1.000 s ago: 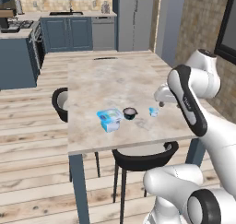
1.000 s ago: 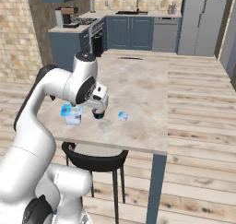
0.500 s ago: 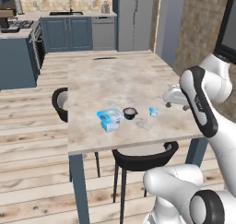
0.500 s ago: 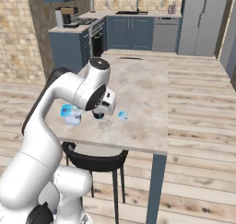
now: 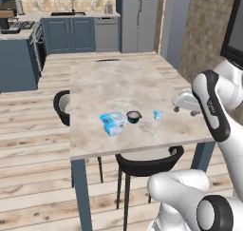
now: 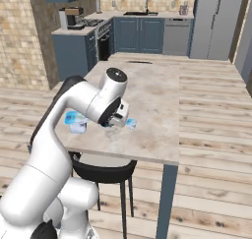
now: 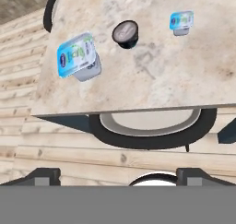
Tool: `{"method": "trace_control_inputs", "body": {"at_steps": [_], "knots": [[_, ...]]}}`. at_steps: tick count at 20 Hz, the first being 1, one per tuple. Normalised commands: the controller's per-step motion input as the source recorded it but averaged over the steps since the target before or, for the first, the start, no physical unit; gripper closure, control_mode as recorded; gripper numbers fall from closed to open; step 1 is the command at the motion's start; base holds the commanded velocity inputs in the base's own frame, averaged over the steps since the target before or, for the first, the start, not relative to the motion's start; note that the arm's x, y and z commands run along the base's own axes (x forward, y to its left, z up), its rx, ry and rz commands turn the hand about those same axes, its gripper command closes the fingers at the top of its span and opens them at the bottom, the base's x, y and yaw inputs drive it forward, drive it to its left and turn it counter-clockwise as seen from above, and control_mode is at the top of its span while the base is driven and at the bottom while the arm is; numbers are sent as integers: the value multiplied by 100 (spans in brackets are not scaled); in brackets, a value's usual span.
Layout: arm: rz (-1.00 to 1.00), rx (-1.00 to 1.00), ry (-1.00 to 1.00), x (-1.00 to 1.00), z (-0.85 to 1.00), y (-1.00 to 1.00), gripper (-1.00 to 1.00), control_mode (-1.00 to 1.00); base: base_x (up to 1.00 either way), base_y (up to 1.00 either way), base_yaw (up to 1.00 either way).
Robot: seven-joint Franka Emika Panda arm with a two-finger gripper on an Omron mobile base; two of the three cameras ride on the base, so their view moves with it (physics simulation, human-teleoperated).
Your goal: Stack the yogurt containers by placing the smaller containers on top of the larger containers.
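Note:
Three yogurt containers stand apart in a row near the table's front edge. The flat light-blue rectangular tub [image 5: 113, 122] [image 6: 75, 121] [image 7: 77, 56] is on the left. The small dark round cup with a pale top [image 5: 134, 116] [image 7: 125, 33] is in the middle, hidden behind my arm in the right base view. The tiny light-blue cup [image 5: 158, 115] [image 6: 131, 123] [image 7: 181, 21] is on the right. My gripper [image 5: 182, 101] [image 7: 118, 174] hovers above the table to the right of the tiny cup. It is open, with its fingertips [image 7: 44, 174] wide apart and nothing between them.
The marble table [image 5: 109, 82] has a dark chair with a pale seat [image 5: 147, 161] [image 7: 152, 126] tucked under its front edge and another chair [image 5: 61, 104] at its left side. The dark top edge of a third chair's back shows at the far end. Kitchen cabinets stand behind.
My hand has drifted right, away from the tiny cup, and the arm's elbow has swung out. The three containers have not moved.

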Motion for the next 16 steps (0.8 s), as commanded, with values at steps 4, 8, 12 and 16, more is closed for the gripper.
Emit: {"method": "trace_control_inputs", "body": {"at_steps": [4,8,12,16], "knots": [[0,3,0,0,-9,0,-100,-100,0,0,0],[-1,1,0,4,-13,0,-100,-100,0,0,0],[-3,0,0,15,-15,0,-100,-100,0,0,0],[-2,0,0,36,-18,0,-100,-100,0,0,0]]}}
